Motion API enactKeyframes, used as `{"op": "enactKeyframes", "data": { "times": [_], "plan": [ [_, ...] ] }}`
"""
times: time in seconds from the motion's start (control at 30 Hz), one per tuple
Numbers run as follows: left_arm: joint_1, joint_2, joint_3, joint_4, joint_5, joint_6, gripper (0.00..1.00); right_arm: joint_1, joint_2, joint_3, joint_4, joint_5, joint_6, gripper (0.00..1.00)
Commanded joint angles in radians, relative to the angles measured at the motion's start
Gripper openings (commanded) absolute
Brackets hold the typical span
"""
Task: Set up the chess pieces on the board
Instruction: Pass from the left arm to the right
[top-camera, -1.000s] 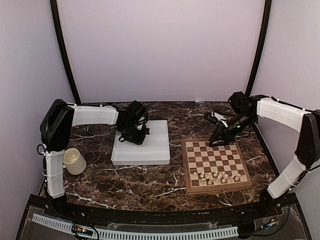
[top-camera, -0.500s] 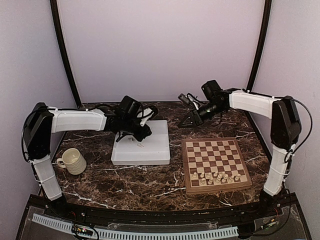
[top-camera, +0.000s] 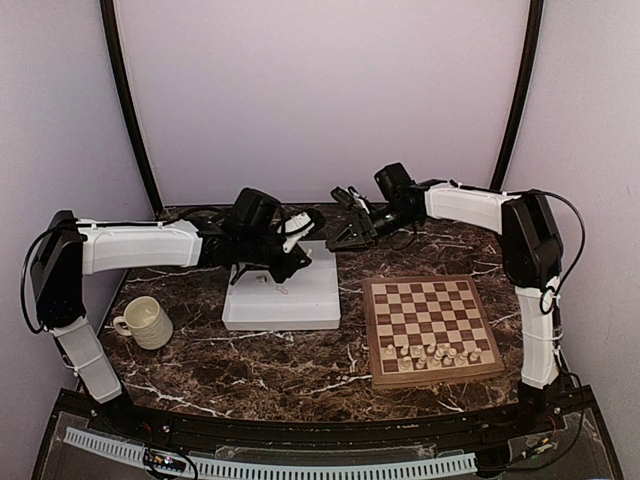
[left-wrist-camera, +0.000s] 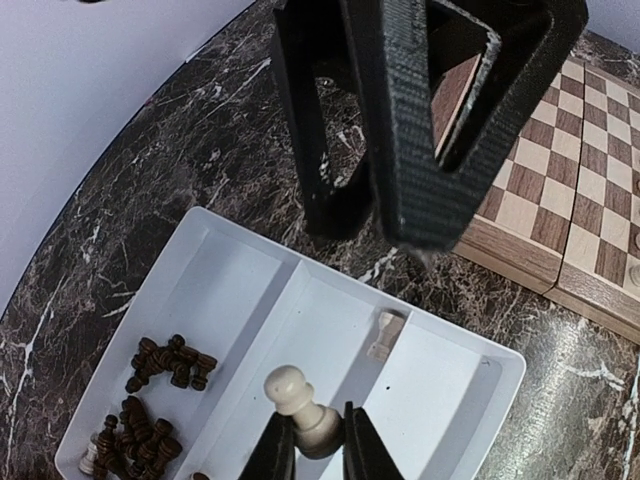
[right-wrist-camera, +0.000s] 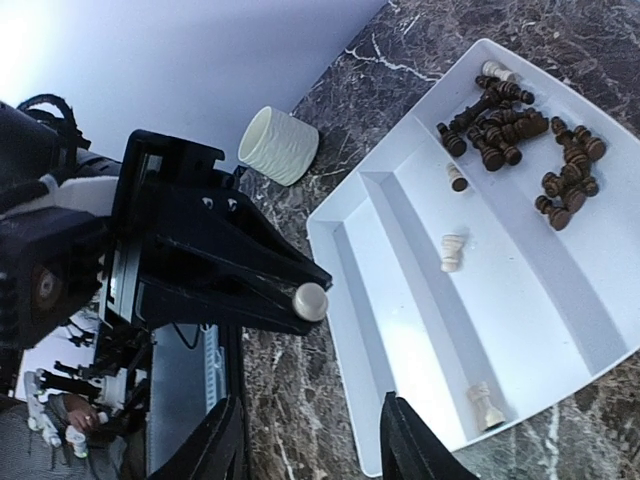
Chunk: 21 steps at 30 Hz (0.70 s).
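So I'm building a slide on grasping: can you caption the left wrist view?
Left end effector grips a cream pawn over the white tray, with the chessboard beyond.

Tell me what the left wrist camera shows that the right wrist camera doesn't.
Only the left wrist view shows the chessboard, at its right edge. Only the right wrist view shows the cream ribbed mug. Both show the white divided tray, the heap of dark brown pieces in one end compartment, and the cream pawn pinched in the left gripper above the tray.
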Motion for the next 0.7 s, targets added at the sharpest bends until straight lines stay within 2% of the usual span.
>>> {"op": "enactKeyframes", "data": {
  "times": [0.0, 0.27, 0.67],
  "plan": [
    [-0.027, -0.045, 0.006, 0.01, 0.015, 0.048, 0.17, 0.026, 0.027, 0.018, 0.086, -0.11, 0.11, 0.48],
    [-0.049, -0.035, 0.045, -0.006, 0.023, 0.05, 0.17, 0.041, 0.038, 0.004, 0.117, -0.139, 0.141, 0.45],
    [-0.058, -0.028, 0.06, -0.006, 0.008, 0.059, 0.17, 0.058, 0.037, -0.034, 0.136, -0.154, 0.156, 0.29]
  ]
}}
